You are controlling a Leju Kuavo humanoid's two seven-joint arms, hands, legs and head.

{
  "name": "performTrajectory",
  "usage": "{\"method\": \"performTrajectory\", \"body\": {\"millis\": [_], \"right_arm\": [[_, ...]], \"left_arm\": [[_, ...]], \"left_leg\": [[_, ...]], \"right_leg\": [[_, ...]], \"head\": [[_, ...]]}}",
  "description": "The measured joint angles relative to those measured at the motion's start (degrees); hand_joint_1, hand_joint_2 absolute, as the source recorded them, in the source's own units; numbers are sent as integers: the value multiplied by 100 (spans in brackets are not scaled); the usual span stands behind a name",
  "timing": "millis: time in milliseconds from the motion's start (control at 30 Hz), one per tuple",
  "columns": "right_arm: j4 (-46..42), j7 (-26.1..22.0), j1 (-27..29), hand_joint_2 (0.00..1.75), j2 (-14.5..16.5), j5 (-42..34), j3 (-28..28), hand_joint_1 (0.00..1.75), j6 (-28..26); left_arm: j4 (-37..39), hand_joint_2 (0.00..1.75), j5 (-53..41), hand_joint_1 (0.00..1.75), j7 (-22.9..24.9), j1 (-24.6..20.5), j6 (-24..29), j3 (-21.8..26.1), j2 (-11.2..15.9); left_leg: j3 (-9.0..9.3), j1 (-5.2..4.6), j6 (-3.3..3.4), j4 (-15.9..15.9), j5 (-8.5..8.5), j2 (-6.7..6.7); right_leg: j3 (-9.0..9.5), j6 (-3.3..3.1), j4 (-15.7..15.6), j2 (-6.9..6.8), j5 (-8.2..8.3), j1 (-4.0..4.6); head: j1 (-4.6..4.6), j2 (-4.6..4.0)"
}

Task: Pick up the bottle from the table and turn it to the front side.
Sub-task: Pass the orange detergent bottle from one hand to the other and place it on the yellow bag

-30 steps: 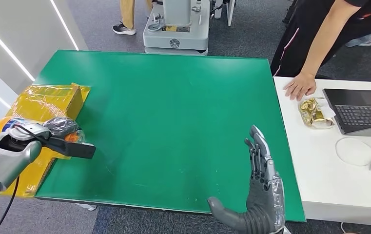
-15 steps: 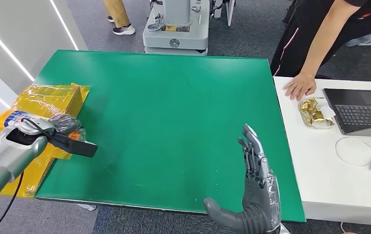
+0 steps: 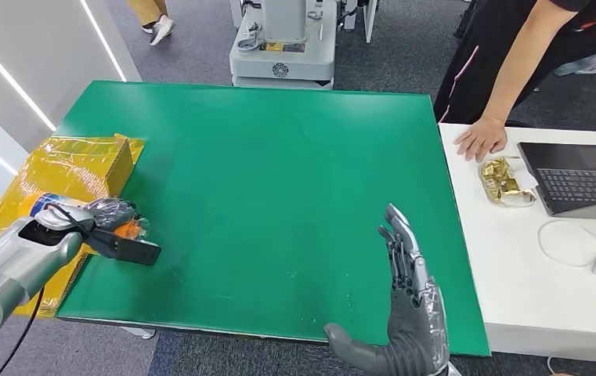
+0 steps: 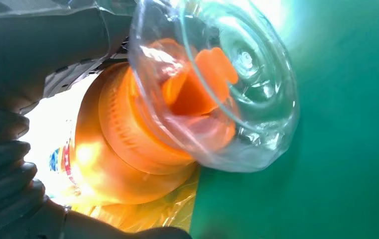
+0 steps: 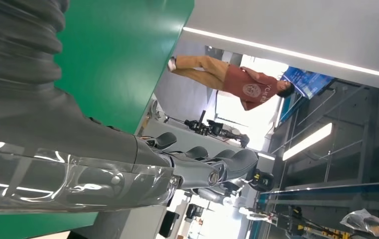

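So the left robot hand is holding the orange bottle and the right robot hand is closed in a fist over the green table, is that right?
Not quite. The right robot hand is open, fingers straight and apart, as the head view shows. And the left robot hand is letting go of the orange bottle at the green table.

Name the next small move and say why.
Probably finish opening the left hand and leave the orange bottle by the yellow box. The left hand is letting go of it at the table's edge, and the right hand waits open, fingers up.

Bright overhead light; glare on bottle [image 4: 142, 124], close-up blurred.
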Motion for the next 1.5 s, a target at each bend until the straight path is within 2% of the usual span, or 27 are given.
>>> {"method": "performTrajectory", "body": {"millis": [267, 467, 633, 867, 1267, 1500], "right_arm": [[-11, 41, -1, 175, 0, 2, 0, 0, 38], [-26, 93, -12, 175, 16, 5, -2, 0, 121], [-86, 106, -7, 175, 26, 57, -30, 0, 138], [-145, 113, 45, 175, 49, 119, -72, 0, 184], [-278, 85, 293, 175, 116, 221, -182, 0, 201], [-334, 87, 362, 175, 167, 291, -216, 0, 218]], "left_arm": [[-8, 175, 79, 0, 108, 69, 46, 7, 70], [-206, 175, 122, 0, 318, 286, 223, 155, 171], [-618, 175, 127, 0, 490, 607, 309, 465, 308], [-1149, 175, 77, 0, 496, 896, 361, 844, 485], [-2549, 175, 197, 0, 485, 1401, 536, 1725, 973], [-3463, 175, 186, 0, 539, 1878, 815, 2375, 1169]], "left_leg": [[17, 0, -1, -3, 1, 1], [25, 0, -3, -5, 1, 5], [24, 1, -4, -5, 1, 7], [20, 0, -4, -5, 1, 4], [17, 0, -5, -5, 0, 4], [17, 1, -8, -6, -2, 5]], "right_leg": [[15, -1, 3, 0, 0, 0], [18, -3, 4, 3, -1, 0], [15, -5, 4, 5, -2, 0], [13, -5, 4, 3, -3, 1], [10, -5, 2, 3, -4, 0], [9, -6, 2, 4, -5, 1]], "head": [[-1, 0], [0, 0], [-1, 0], [1, 0], [1, 0], [1, 0]]}}
